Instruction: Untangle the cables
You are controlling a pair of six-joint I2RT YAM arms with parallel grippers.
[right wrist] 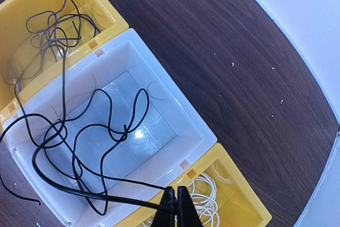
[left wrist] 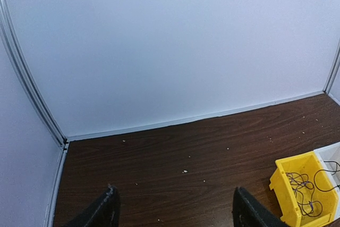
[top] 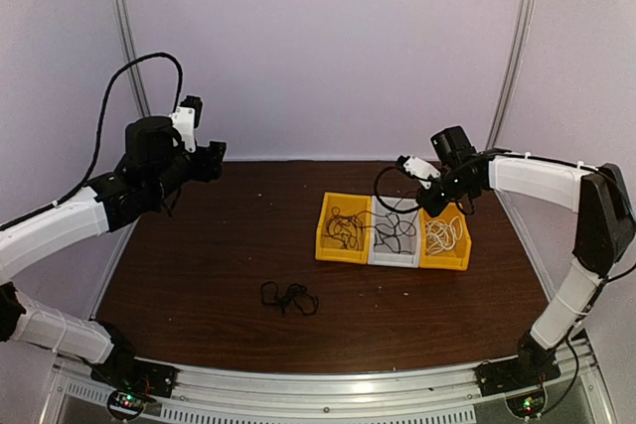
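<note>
- Right gripper (right wrist: 176,206) first: its fingers are pressed tight together, pinching a black cable (right wrist: 106,197) right at the tips.
- It hangs above the row of bins, over the seam between the white bin (right wrist: 175,111) and the second yellow bin (right wrist: 241,187).
- From the pinch, the black cable sweeps out toward 9 o'clock in the wrist view, then loops and crosses itself all over the white bin's floor.
- One thin strand climbs on toward 11 o'clock and over the wall into the first yellow bin (right wrist: 103,5).
- In that first yellow bin sits a snarl of thin dark cable (top: 343,230).
- The second yellow bin holds a coiled white cable (right wrist: 207,192).
- From above, the three bins stand side by side, touching, at about 3 o'clock from the middle of the bench (top: 199,265).
- A small black tangle (top: 288,297) lies alone on the wood at 7 o'clock from the middle, well apart from the bins.
- Left gripper (left wrist: 175,208): fingers spread wide, holding nothing, raised over the 10 o'clock corner, well apart from every cable.
</note>
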